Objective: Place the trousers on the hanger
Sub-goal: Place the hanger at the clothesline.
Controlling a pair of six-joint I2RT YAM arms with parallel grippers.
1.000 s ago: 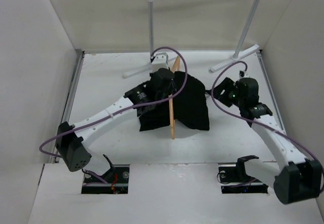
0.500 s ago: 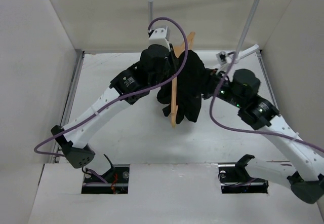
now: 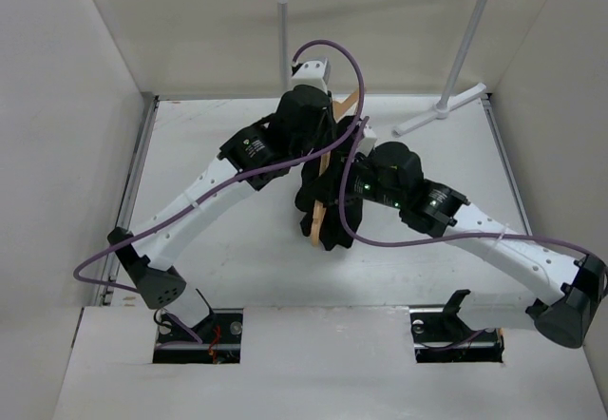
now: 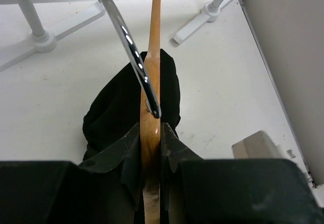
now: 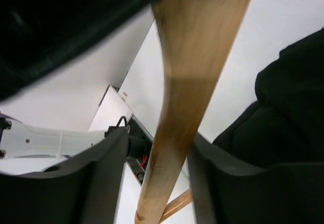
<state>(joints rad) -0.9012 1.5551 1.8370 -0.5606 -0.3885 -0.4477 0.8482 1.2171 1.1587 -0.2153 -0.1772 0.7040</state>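
Worktop (image 3: 209,125) lies white below; we can read no writing or brand anywhere. Above it the trousers (image 3: 334,235) hang bunched against the hanger (image 3: 317,222). The left end effector (image 4: 150,133) is clenched on the wood just under the metal hook (image 4: 132,51). The right end effector (image 5: 159,183) straddles one wooden arm, released, with a gap showing. We judge draping is in hand; next, the right gripper closes on the hanger and the left lets go.

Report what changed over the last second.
The left gripper, clamped on the hanger, raised it, pulling the trousers up from their spread on the table into a hanging bunch. The right gripper swung in leftward and now straddles the hanger's wood, jaws open. The rail stand stayed put.
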